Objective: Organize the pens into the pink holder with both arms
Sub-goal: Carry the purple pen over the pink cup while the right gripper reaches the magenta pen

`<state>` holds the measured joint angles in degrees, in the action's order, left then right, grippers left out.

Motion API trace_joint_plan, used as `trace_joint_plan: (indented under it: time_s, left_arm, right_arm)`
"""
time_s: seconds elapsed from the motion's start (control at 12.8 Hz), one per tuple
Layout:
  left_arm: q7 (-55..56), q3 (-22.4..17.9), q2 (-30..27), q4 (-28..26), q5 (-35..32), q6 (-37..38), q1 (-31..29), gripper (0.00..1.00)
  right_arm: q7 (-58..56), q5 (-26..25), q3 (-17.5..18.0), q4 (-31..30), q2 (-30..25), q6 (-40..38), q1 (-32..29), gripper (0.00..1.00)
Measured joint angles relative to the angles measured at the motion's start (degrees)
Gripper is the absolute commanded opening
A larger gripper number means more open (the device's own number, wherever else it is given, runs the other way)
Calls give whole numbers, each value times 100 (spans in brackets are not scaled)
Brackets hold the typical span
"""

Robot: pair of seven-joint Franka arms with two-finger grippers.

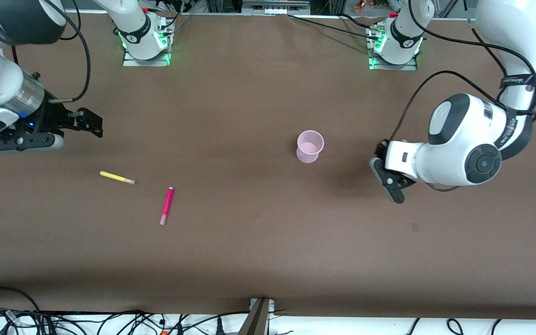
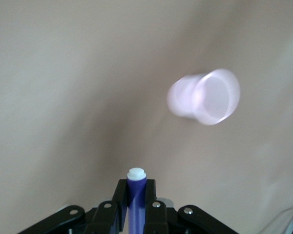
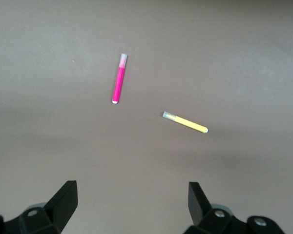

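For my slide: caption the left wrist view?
Left gripper holding a purple pen, pink cup ahead.

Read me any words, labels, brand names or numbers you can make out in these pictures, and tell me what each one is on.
No text can be read for certain.
Black band on the left arm: pale lettering, too small to read.
Strap along the same arm's forearm: lettering, too small to read.
Yellow pen, magenta pen, purple pen held in the left gripper, and pink holder: no print visible.
Right gripper, open: no markings.

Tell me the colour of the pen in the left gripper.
Dark purple pen with a white end, best seen in the left wrist view.
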<state>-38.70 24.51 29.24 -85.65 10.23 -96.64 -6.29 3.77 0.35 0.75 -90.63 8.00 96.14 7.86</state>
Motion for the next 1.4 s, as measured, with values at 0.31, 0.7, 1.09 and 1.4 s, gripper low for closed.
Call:
trace_joint_plan:
  time_s: [0.31, 0.7, 1.09, 1.4]
  left_arm:
    - [-354, 69, 137, -65, 1477, -54, 89, 0]
    - [-1087, 832, 210, -1008, 1558, -1986, 141, 0]
    - [-1806, 1485, 212, -2142, 1558, -4047, 24, 0]
    - [-1819, 1940, 206, -2672, 1558, -4833, -189, 99]
  right_arm:
    - [-9, -1, 0, 5, 307, 24, 1, 100]
    - [-9, 0, 0, 5, 476, 164, 1, 100]
    - [-134, 1, 12, 4, 671, 269, 159, 100]
    - [-116, 6, 16, -1, 919, 443, 283, 100]
